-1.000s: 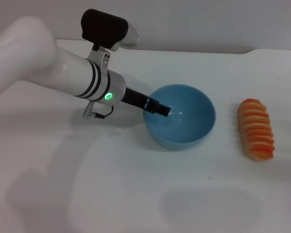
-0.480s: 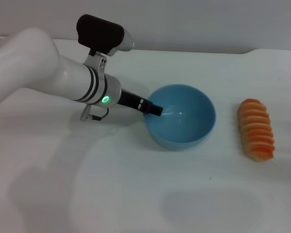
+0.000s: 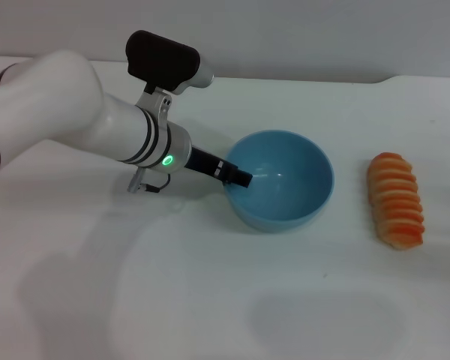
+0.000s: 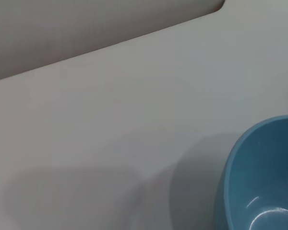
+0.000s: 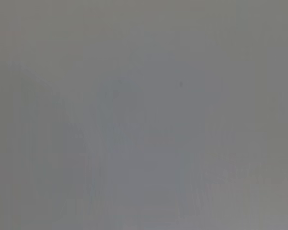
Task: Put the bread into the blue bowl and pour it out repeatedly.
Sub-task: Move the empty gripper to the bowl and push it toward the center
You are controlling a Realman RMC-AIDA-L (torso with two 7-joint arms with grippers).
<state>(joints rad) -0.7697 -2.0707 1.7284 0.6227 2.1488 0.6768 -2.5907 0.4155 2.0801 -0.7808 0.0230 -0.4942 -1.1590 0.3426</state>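
Observation:
The blue bowl (image 3: 289,187) stands upright and empty at the middle of the white table. The bread (image 3: 395,199), an orange-tan ridged loaf, lies on the table to the right of the bowl, a short gap away. My left gripper (image 3: 238,178) reaches in from the left, its black tip at the bowl's left rim. The left wrist view shows part of the bowl (image 4: 259,182) and bare table. My right gripper shows in no view; the right wrist view is plain grey.
The white table (image 3: 210,285) stretches out in front of the bowl and the bread. Its back edge meets a grey wall (image 3: 300,37). My left arm's white forearm (image 3: 82,124) covers the back left.
The left gripper's tip has drawn back from inside the bowl to its left rim, and the arm has shifted slightly. Bowl and bread have stayed put.

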